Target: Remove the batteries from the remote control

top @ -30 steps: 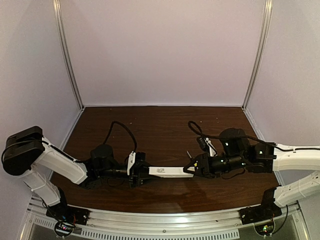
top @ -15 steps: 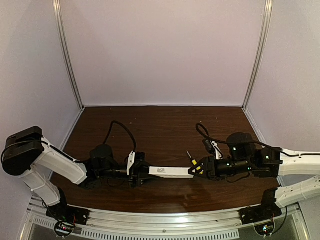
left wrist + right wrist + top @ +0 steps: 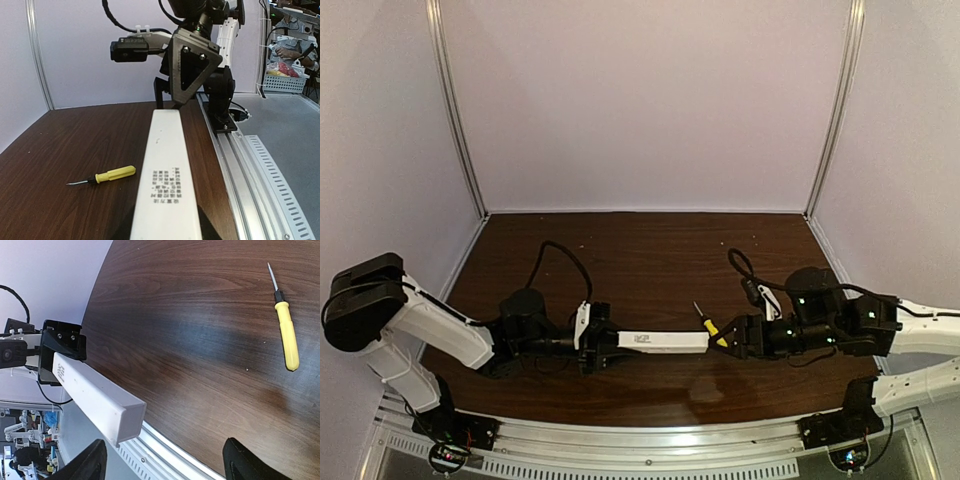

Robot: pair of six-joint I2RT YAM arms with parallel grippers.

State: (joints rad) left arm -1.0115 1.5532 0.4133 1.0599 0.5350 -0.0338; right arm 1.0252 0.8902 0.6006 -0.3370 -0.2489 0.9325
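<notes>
Table (image 3: 650, 250): dark wood, 1 of it, carrying everything.

L gripper (image 3: 603, 345): clamped narrow on the remote control's left end, across its short width. Was the only grip on it.

R gripper (image 3: 740, 338): spread wide, fingers (image 3: 90, 465) well apart, nothing between them. Hung just off the remote's free right end, apart from it.

Remote control (image 3: 665, 342): 1 counted. Held level and clear of the wood, lengthwise along the table's near edge, about mid-way btwn left and right edges. Printed label face up in L wrist view; no dark recess or open bay seen, so couldn't tell if cover was on or off.

Handling, as judged: looked light, stiff, boxy plastic w/ smooth faces, prob. slippery under a pinch. Square edges shd give flat purchase. Best taken across the long side walls near an end, leaving the battery-bay face free. Hard squeeze over the hollow bay best avoided, as thin wall there might flex.

Screwdriver (image 3: 712, 326): 1, yellow handle, thin shaft. Lay flat on the wood just beyond the remote's free end, tip toward the far edge.

Batteries: 0 in sight. Presumably inside the remote. Likely small, hard, slick and prone to roll once out.
</notes>
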